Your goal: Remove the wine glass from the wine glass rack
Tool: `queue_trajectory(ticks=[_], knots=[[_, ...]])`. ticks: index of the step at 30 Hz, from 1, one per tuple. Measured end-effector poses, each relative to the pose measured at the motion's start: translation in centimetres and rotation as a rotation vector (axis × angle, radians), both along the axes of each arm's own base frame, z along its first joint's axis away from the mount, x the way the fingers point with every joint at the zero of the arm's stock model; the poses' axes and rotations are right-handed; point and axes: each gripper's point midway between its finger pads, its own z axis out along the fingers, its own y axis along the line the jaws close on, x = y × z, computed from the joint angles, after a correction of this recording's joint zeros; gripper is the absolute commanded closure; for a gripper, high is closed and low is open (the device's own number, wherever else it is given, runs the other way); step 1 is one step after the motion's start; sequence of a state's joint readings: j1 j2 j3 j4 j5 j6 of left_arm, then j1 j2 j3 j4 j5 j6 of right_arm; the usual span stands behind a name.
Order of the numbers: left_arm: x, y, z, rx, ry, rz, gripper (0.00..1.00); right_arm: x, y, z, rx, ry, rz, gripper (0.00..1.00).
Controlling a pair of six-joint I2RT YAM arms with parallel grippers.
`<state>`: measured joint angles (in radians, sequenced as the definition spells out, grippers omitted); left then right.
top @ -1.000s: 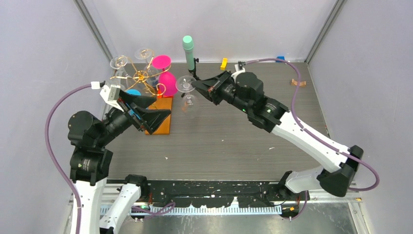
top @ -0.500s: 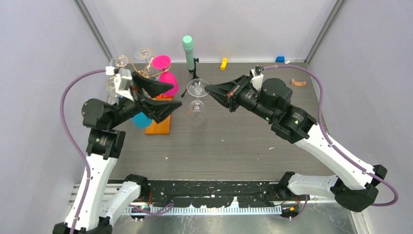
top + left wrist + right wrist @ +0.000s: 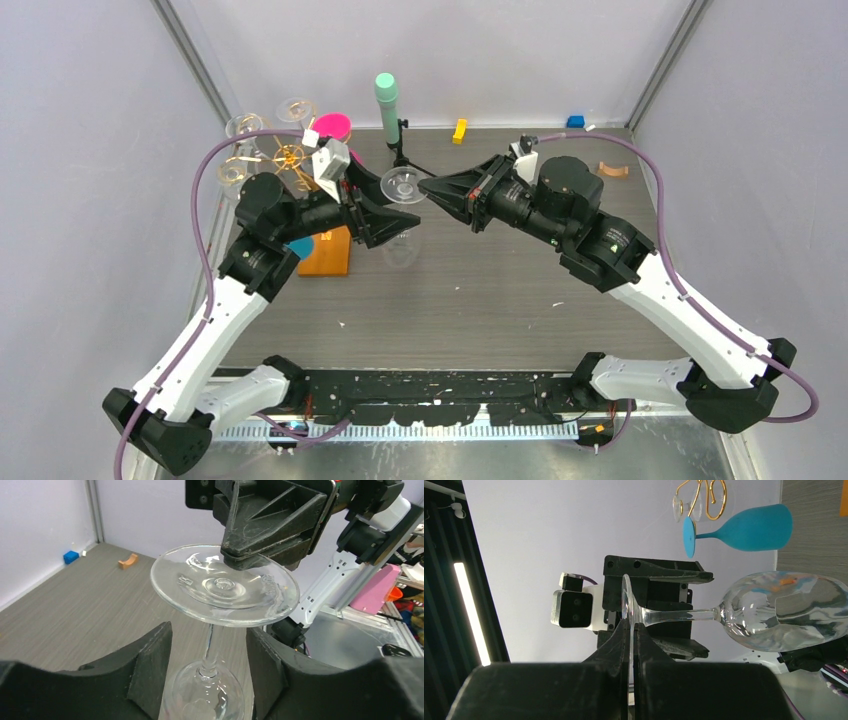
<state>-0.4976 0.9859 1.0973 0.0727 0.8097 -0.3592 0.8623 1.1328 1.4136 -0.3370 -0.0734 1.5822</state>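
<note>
The left gripper (image 3: 388, 222) has swung away from the wine glass rack (image 3: 290, 157) at upper left into the centre of the frame. Its spread fingers (image 3: 150, 672) now flank the stem of the wine glass (image 3: 403, 186) without touching it. The right gripper (image 3: 428, 187) has also shifted and is clenched on the rim of the glass's foot, holding it foot-up, right of the rack and free of its arms. The glass looks already off, so this is probably a handover.
</note>
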Motion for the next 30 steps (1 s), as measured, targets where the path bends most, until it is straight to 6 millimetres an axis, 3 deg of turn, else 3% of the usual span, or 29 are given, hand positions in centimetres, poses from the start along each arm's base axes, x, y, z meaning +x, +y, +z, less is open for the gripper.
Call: queue_trajectory(ticks=[3,8,10,12,13,19,21,22,23,24,26,30], knots=[[-0.1,-0.2,0.3,-0.014,-0.013,-0.001,0.57,0.0,0.0,0.0,0.006,0.010,0.001,1.00],[-0.3,-0.5,0.2,-0.025,-0.015,-0.013,0.65,0.0,0.1,-0.1,0.010,0.016,0.002,1.00],[-0.3,-0.6,0.1,-0.029,-0.009,-0.015,0.74,0.0,0.1,0.1,0.015,0.011,0.002,1.00],[-0.2,-0.7,0.1,-0.032,-0.006,-0.017,0.95,0.0,0.1,0.3,0.021,0.006,0.002,1.00],[-0.1,-0.8,0.2,-0.033,-0.013,-0.016,1.00,0.0,0.1,0.4,0.025,0.003,0.003,1.00],[-0.3,-1.0,0.2,-0.017,-0.055,-0.041,1.00,0.0,-0.2,0.5,0.031,-0.004,-0.003,0.98],[-0.3,-1.0,0.2,-0.015,-0.070,-0.039,1.00,0.0,-0.1,0.5,0.027,-0.019,-0.001,0.79],[-0.3,-1.0,0.2,-0.016,-0.071,-0.039,1.00,0.0,-0.2,0.5,0.025,-0.029,-0.001,0.59],[-0.2,-1.0,0.2,-0.017,-0.068,-0.036,1.00,0.0,-0.2,0.5,0.022,-0.046,-0.002,0.47],[-0.1,-1.0,0.2,-0.018,-0.063,-0.031,1.00,0.0,-0.2,0.7,0.025,-0.059,-0.001,0.29],[0.2,-0.9,0.3,-0.023,-0.055,-0.008,1.00,-0.1,-0.4,0.8,0.024,-0.087,-0.007,0.15],[1.9,-0.4,0.8,-0.055,-0.021,0.097,1.00,0.0,-2.0,0.2,-0.002,-0.143,-0.072,0.12]])
